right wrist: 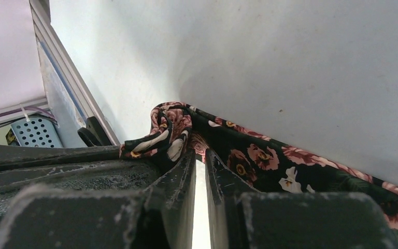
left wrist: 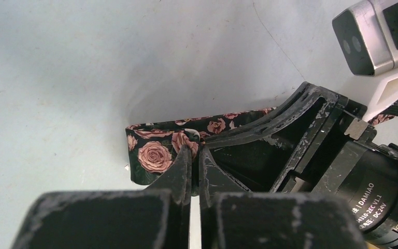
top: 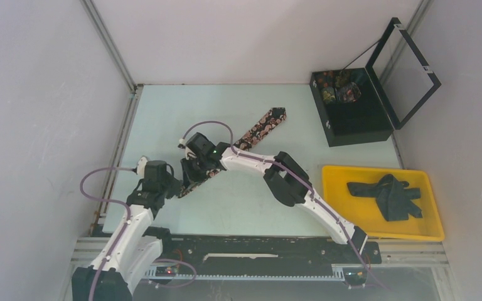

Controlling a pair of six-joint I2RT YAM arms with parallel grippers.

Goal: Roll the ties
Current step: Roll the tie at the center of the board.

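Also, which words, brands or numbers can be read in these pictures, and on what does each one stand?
"DAMIAO": on the black motor housing of the other arm, in the left wrist view.
"4310-2EC V1.1": next line on the same housing; its beginning is hidden.
"DC24V": third line on the same housing, small and partly blurred.
The tie: flowers and leaves only, no writing.
Top and right wrist views: nothing readable.

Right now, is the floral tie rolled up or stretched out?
Mostly stretched out: the floral tie lies flat across the table; only its near end is curled, at the left fingers and right fingers.
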